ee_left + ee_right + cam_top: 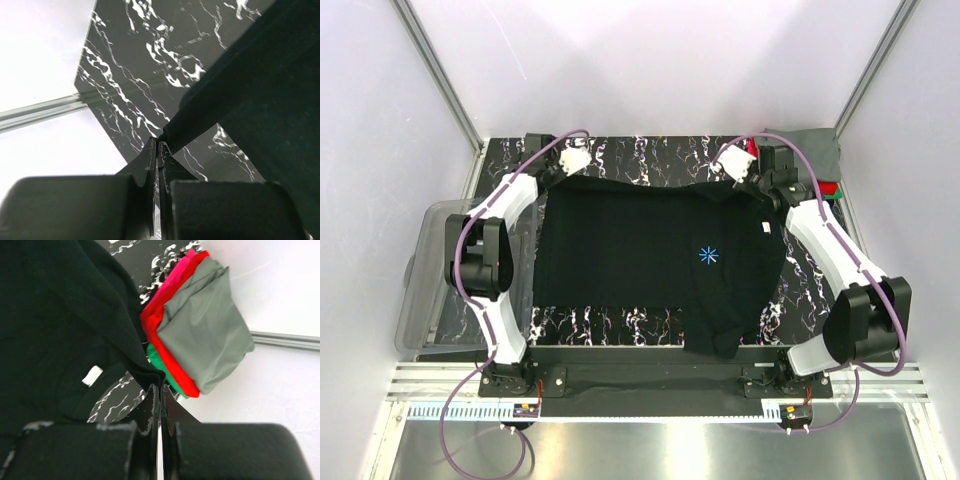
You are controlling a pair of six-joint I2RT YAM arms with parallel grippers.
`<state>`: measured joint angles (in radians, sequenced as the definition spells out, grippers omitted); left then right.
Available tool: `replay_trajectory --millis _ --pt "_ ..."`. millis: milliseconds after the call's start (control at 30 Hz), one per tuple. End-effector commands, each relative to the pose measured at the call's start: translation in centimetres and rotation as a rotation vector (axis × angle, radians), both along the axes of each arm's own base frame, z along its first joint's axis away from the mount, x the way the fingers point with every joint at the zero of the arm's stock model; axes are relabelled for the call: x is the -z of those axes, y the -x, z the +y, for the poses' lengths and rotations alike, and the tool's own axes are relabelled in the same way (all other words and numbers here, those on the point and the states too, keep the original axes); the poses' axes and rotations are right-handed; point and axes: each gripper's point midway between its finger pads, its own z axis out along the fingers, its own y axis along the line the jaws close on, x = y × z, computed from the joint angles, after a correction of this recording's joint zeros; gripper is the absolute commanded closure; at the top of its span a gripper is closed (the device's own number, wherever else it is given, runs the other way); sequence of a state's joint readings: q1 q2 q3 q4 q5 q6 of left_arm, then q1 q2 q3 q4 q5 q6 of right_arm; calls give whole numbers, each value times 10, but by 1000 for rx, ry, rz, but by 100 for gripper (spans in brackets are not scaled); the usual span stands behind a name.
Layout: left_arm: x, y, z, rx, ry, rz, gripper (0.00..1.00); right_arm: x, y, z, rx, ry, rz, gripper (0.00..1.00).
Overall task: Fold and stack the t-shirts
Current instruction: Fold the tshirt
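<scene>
A black shirt [640,250] lies spread across the marbled table [650,155], neck toward the right, its white tag and small blue logo showing. The left claw [158,150] is closed tight on the shirt's far-left corner, with cloth pinched between its fingers and no gap. The right claw [160,390] is clamped the same way on the far-right edge, near the neck. Both hold the cloth at the table's far side. In the far-right corner sits the stack [200,335] of folded shirts: grey on top, red and green below (a sliver of pink too). A clear bin [425,280] stands at the left. From here it looks like a fold is in hand. Next, I'd judge, both claws must lift together and carry the far edge toward the near edge, keeping it taut and level.
</scene>
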<state>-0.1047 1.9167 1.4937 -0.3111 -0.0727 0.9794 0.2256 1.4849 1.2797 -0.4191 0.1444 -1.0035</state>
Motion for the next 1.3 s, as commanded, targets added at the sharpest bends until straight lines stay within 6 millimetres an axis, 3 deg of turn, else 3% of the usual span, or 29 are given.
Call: replay_trajectory --millis 0,567,833,1267 --pt "-33 1 -1 24 19 -83 100 -9 17 5 1 -40 -1 100" --pt "12 41 -15 55 28 69 100 50 60 10 -34 -35 156 100" --pt "38 59 -7 5 11 152 100 71 68 12 -36 -53 211 100" --pt "47 72 -4 -54 36 190 100 99 91 18 -45 -88 331 100"
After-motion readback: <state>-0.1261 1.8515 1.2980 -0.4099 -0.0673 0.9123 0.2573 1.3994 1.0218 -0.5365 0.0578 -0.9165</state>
